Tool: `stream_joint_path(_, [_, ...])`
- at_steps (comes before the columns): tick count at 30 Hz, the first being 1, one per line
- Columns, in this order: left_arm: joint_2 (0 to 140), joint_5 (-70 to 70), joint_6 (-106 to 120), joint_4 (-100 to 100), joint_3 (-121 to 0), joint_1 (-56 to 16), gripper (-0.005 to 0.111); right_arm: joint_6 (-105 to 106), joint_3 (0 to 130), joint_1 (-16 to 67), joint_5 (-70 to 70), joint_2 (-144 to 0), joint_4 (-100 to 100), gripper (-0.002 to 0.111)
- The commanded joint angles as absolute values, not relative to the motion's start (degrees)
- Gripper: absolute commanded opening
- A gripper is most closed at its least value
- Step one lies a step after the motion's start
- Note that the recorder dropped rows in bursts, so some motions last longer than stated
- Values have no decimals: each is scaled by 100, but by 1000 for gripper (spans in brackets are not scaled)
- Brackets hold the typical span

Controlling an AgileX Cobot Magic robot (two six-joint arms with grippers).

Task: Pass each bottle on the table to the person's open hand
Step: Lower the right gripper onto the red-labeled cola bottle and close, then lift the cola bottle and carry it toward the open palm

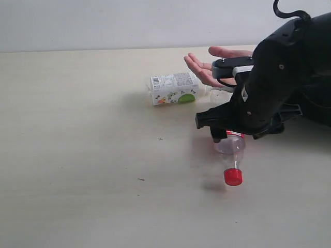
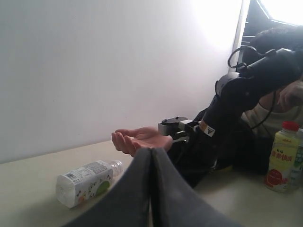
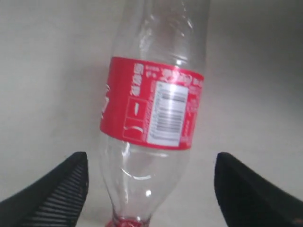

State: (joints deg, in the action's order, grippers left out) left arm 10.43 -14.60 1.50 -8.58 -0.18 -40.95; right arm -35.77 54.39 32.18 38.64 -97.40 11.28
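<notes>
A clear bottle [image 1: 231, 149] with a red label and red cap lies on the table [image 1: 77, 129], cap toward the front. My right gripper [image 1: 226, 135] hangs over it, open. In the right wrist view its two fingers stand wide on either side of this bottle [image 3: 151, 109] without touching it, and the right gripper [image 3: 151, 161] holds nothing. A squarish white-labelled capless bottle [image 1: 173, 89] lies on its side just in front of the person's open hand [image 1: 207, 67], palm up. My left gripper [image 2: 151, 150] is shut and empty, facing that hand [image 2: 142, 139] and the white-labelled bottle [image 2: 87, 182].
A yellow bottle [image 2: 283, 156] with a red cap stands upright at the far right of the left wrist view, with part of another bottle beside it. The right arm [image 2: 227, 123] and a seated person fill that side. A white wall lies behind the table.
</notes>
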Motion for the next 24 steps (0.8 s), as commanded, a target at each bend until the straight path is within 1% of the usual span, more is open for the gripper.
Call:
stream_joint_path(1, [1003, -1473, 133, -901, 0, -4128, 0, -3813, 5478, 3229, 3077, -9946, 1235, 75])
stream_joint_path(4, [1003, -1473, 133, -901, 0, -4128, 0, -4180, 5490, 3218, 2870, -10124, 1377, 75])
stream_joint_path(8, [1003, -1473, 133, -901, 0, -4128, 0, -5203, 5558, 3218, 2894, -10418, 2357, 75])
stream_joint_path(15, [1003, -1473, 133, -901, 0, -4128, 0, -5778, 5591, 3218, 2752, -10788, 3043, 75])
stream_joint_path(17, [1003, -1473, 133, -901, 0, -4128, 0, -5837, 5591, 3218, 2702, -10891, 3119, 73])
stream_joint_path(18, [1003, -1473, 133, -901, 0, -4128, 0, -5864, 5591, 3218, 2690, -10923, 3148, 70])
stream_joint_path(19, [1003, -1473, 133, -901, 0, -4128, 0, -5864, 5591, 3218, 2713, -10941, 3179, 64])
stream_joint_path(21, [1003, -1473, 133, -901, 0, -4128, 0, -5864, 5591, 3218, 2879, -10941, 3156, 49])
stream_joint_path(24, [1003, -1473, 133, -901, 0, -4128, 0, -5864, 5591, 3218, 3370, -10797, 3066, 16])
